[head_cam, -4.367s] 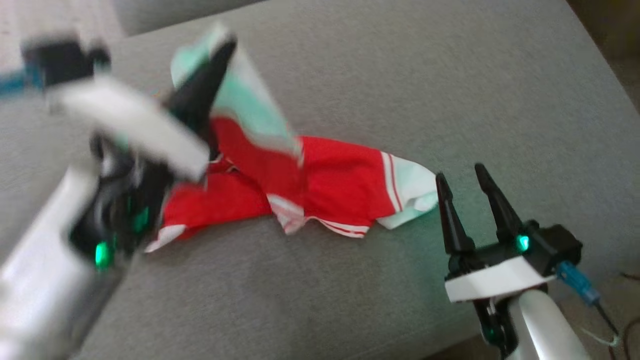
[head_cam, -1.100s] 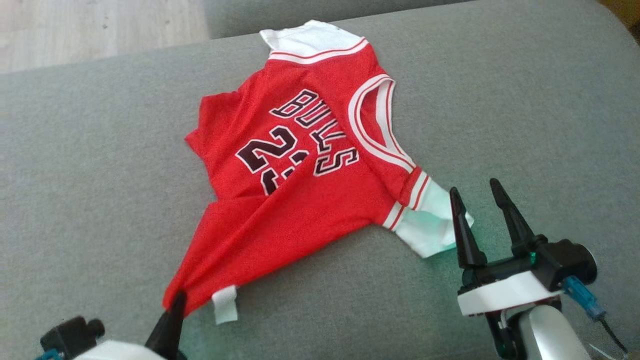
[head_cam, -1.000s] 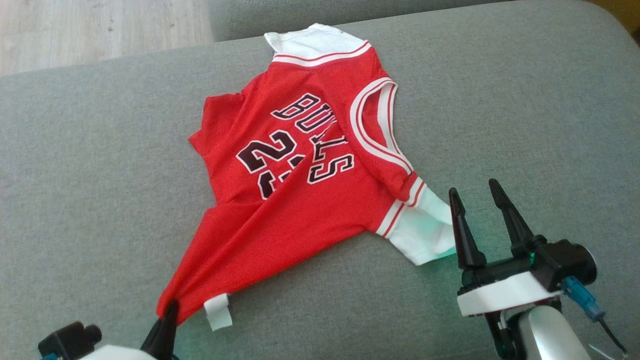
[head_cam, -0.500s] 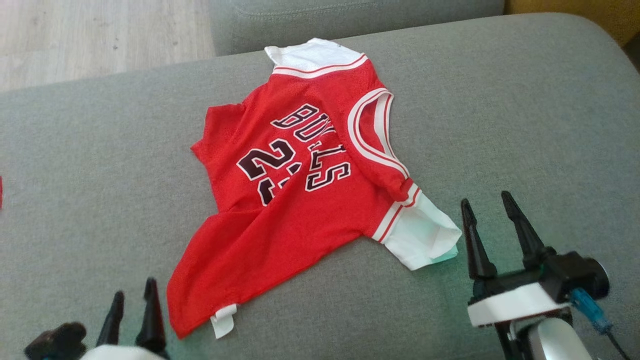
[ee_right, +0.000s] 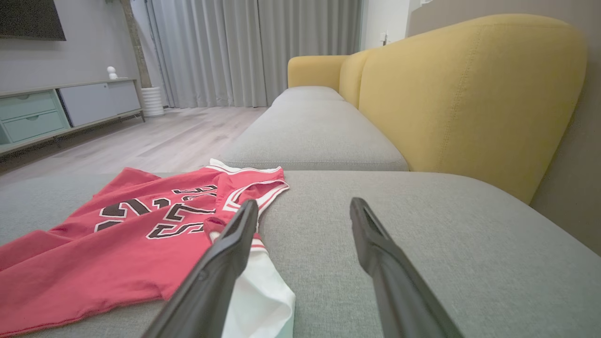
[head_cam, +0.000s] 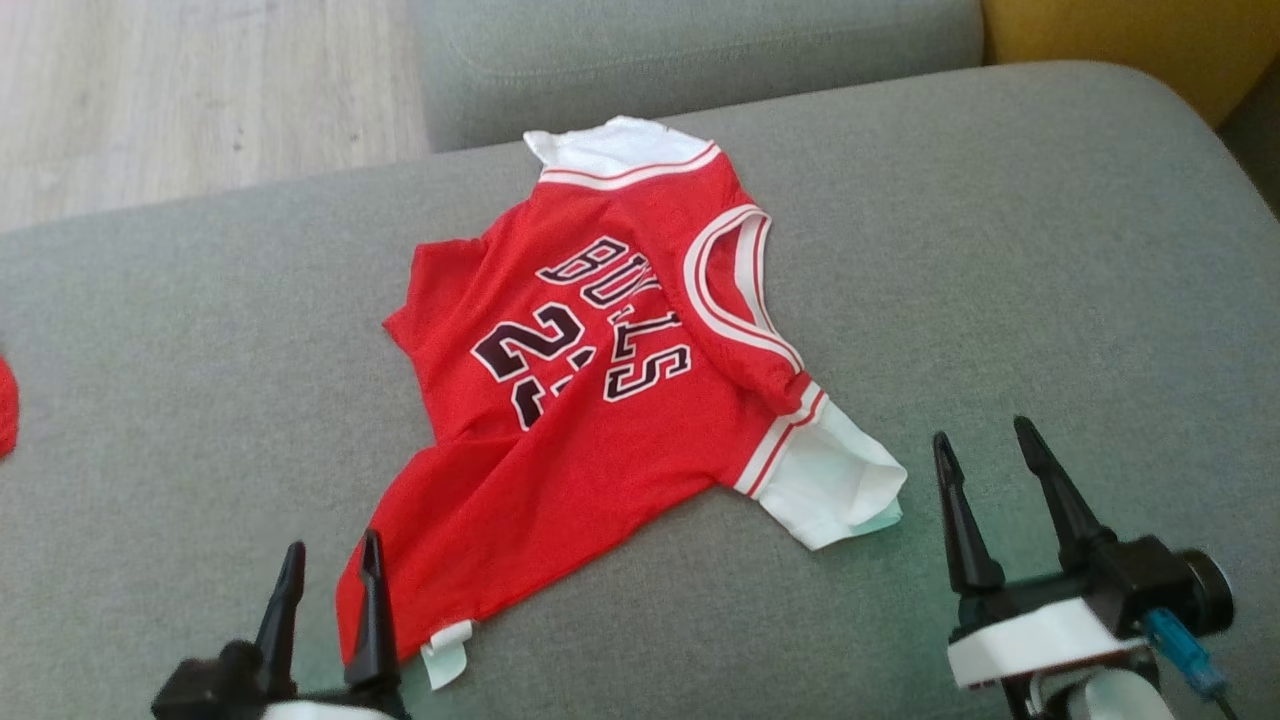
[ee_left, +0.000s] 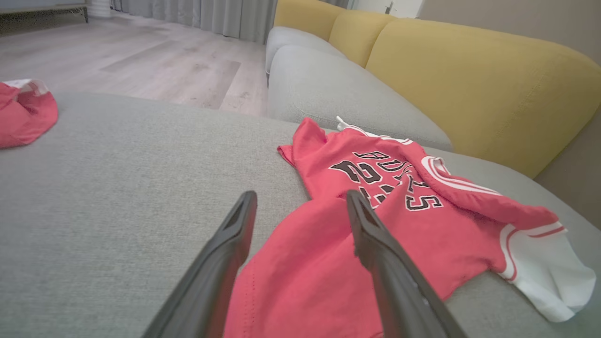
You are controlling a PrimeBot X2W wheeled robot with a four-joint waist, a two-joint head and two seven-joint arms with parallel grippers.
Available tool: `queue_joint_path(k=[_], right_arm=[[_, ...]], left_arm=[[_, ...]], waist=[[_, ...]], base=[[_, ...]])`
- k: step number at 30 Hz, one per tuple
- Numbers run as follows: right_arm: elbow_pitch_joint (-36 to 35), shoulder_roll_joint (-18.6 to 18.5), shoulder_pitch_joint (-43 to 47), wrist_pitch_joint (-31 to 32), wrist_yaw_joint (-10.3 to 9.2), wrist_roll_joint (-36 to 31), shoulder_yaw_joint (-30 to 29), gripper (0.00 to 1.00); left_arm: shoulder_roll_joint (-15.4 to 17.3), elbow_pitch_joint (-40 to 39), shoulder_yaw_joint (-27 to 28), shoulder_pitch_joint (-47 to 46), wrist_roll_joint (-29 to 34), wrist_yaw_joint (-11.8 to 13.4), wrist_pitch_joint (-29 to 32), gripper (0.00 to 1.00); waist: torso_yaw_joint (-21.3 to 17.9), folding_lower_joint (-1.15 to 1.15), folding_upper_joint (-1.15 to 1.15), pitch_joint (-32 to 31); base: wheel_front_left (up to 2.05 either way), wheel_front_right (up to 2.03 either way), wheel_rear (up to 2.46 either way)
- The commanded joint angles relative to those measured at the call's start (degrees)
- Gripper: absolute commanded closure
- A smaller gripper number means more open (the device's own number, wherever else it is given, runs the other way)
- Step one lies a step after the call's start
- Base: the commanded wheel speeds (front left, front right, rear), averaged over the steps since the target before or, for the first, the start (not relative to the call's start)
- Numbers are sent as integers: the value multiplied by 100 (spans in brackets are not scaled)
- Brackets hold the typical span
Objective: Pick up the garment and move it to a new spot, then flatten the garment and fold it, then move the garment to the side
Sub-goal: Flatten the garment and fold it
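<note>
Head view: the red jersey lies print side up and partly spread on the gray sofa seat. Its hem corner sits by the left gripper, whose jaws stand apart and hold nothing. The right gripper, jaws likewise apart and empty, waits just beside the white sleeve. The move to a new spot looks finished and flattening appears to be in hand, since the lower half is bunched along a diagonal ridge. The next move likely calls for a fresh grip on hem or sleeve and an outward pull to square the cloth before any fold. Earlier the left jaws were pinched on that hem corner, drawing the cloth taut to a point; they have since let go and the corner has slackened. The camera has also shifted, bringing a second red garment in at the left edge.
</note>
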Motion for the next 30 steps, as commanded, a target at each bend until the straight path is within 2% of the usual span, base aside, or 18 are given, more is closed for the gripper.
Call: queue_joint_path(k=[1,10,15,24,30], right_arm=[[-182,-19,-63,-37,44,-41,85,0],[53,-19,78,-37,44,-200,-5,0],[240,-19,62,-37,44,-236,-92,0],[464,-19,-22,-37,44,-175,22,0],[513,-19,-35,-37,44,-133,63,0]], left_arm=[[7,-76,311,-85,172,-57,-70,0],[-765,542,1444,215,1895,-838,-70,0],[-1210,744,2000,227,2571,-1222,-71,0],[-1680,933,2558,150,3213,-1743,-71,0],[-1797,992,2742,201,3386,-1912,-71,0]], waist=[[23,0,0,-54],[212,0,0,-221],[274,0,0,-220],[324,0,0,-202],[362,0,0,-233]], base=[[0,0,0],[0,0,0],[0,0,0],[0,0,0],[0,0,0]])
